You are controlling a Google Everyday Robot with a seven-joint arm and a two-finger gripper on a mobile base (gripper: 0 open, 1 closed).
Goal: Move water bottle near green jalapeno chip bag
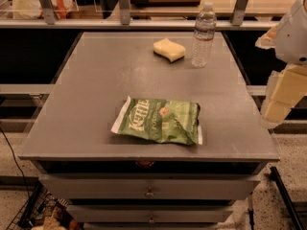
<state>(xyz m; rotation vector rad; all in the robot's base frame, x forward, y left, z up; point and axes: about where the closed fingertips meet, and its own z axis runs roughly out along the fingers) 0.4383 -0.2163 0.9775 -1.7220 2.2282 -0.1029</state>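
The water bottle (204, 35) stands upright at the back right of the grey table (96, 95); it is clear and ribbed, with a white cap and a pale label band. The green jalapeno chip bag (160, 120) lies flat near the table's front middle, with white "Kettle" lettering. My gripper (279, 99) hangs at the right edge of the view, beyond the table's right edge and off to the right of the bag. It holds nothing that I can see and is well apart from the bottle.
A yellow wavy-edged sponge (169, 49) lies just left of the bottle. Metal rails and posts (123, 6) run behind the table. Drawers (149, 188) sit below the tabletop. A wire basket (43, 212) is on the floor at the lower left.
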